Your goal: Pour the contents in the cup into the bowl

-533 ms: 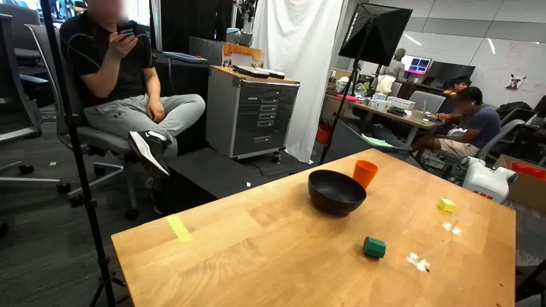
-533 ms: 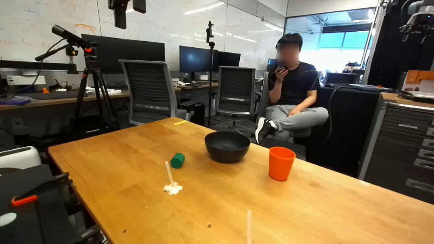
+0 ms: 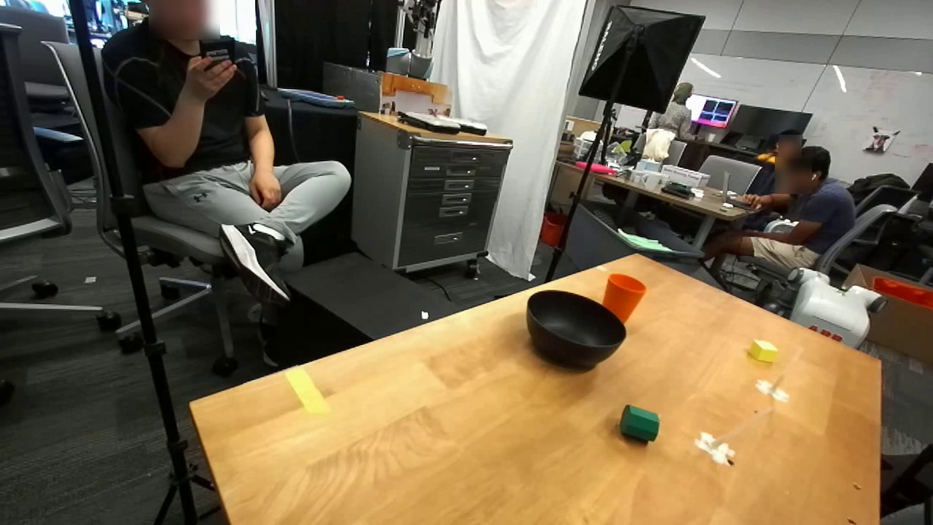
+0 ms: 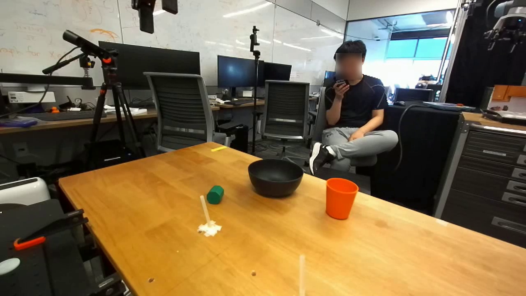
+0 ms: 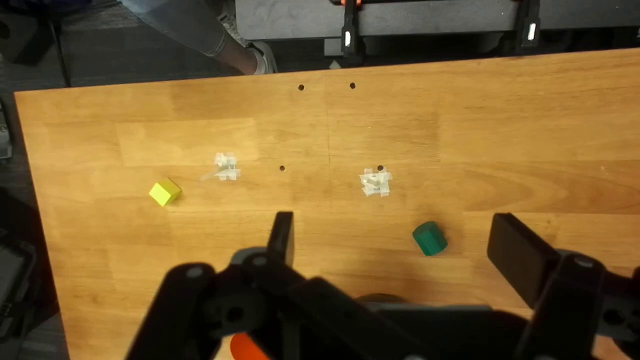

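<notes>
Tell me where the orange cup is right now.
In an exterior view, the orange cup stands upright on the wooden table, just right of the black bowl, near the edge facing the seated person.

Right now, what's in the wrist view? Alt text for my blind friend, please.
An open black gripper, holding nothing, hangs over a wooden table bearing a green block and a yellow block. Behind it, only slivers of an orange cup and a black bowl show.
</notes>
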Available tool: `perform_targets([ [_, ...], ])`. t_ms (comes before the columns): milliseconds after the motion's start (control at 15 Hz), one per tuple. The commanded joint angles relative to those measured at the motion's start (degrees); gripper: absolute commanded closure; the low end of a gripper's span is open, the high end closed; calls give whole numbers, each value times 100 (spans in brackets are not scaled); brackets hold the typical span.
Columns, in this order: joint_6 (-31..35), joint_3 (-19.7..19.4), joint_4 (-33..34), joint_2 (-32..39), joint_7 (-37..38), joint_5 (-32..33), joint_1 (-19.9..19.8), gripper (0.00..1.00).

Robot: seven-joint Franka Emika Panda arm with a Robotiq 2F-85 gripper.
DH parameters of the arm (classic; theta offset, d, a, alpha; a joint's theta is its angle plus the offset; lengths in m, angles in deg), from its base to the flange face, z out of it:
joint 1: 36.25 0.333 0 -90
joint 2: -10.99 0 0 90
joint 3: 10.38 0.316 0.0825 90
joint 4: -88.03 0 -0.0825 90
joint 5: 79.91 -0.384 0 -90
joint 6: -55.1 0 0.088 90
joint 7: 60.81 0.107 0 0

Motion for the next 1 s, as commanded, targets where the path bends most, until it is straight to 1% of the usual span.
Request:
perform_targets([
  [0,-24,-91,16,13,47,42,117,0],
  [200,-24,-91,16,13,47,42,117,0],
  [400,-5,-164,185,147,86,13,71,0],
  [600,28,-356,536,358,210,-70,-53,0],
  [933,360,-798,1309,915,332,-293,-261,0],
])
